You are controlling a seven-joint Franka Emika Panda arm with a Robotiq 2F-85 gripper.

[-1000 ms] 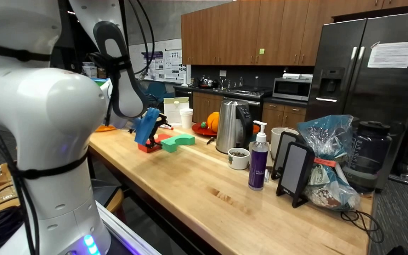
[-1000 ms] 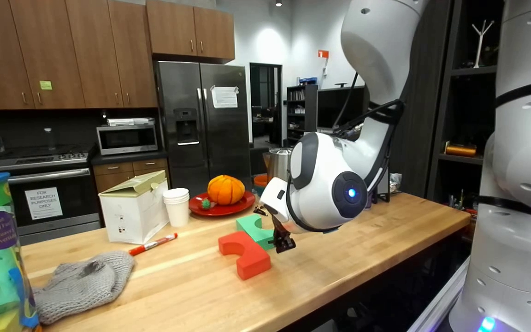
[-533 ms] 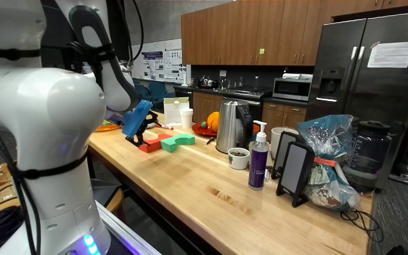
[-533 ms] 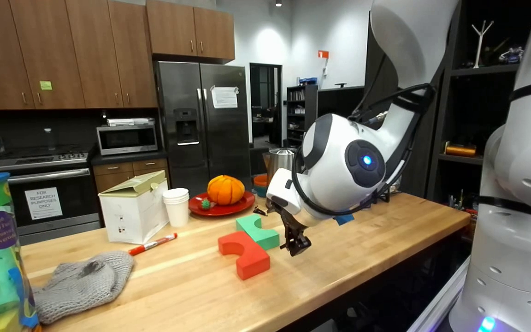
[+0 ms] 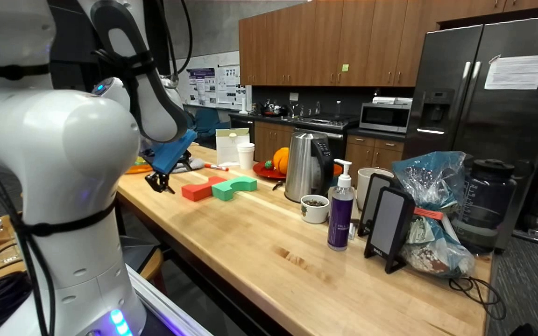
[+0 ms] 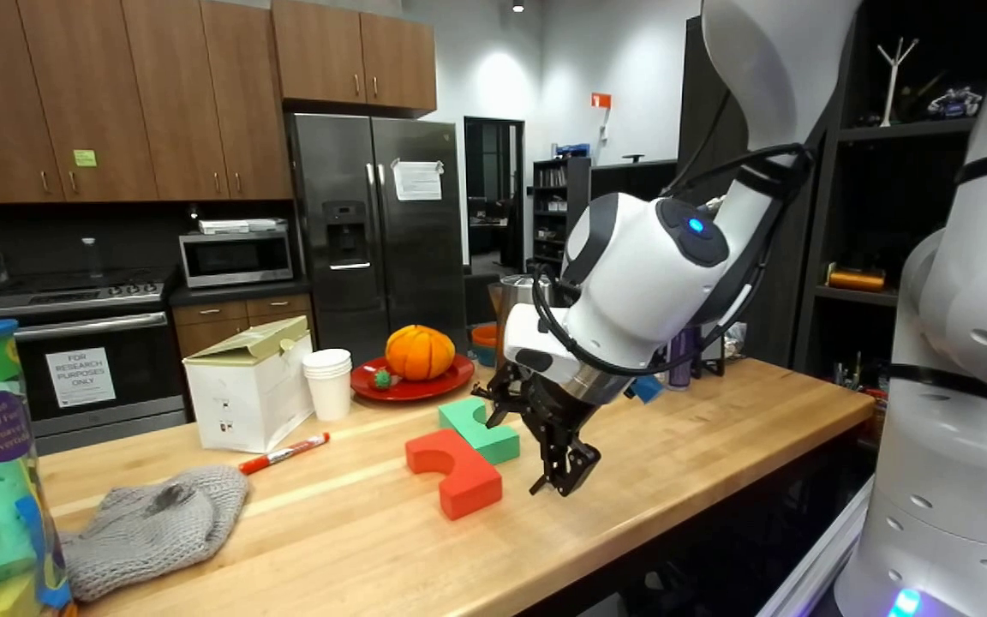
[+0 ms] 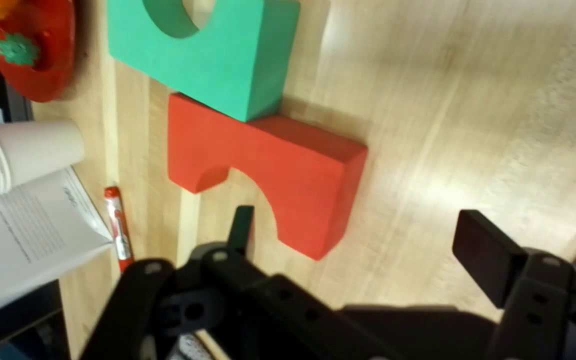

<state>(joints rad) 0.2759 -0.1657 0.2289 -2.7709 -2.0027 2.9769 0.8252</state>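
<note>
- A wooden counter (image 6: 348, 548) is crossed lengthwise by paler and darker strips.
- On it, a white box (image 6: 245, 410) is set.
- The gripper (image 7: 358, 232) is held tilted above the counter, near a red block (image 7: 295, 175); its jaws are parted wide.
- On the counter, the red block is laid touching a green block (image 7: 218, 65) (a curved notch is cut into each).
- Stacked paper cups (image 6: 331, 396) are stood beside the box, with a red-and-white marker (image 6: 284, 454) laid nearby.
</note>
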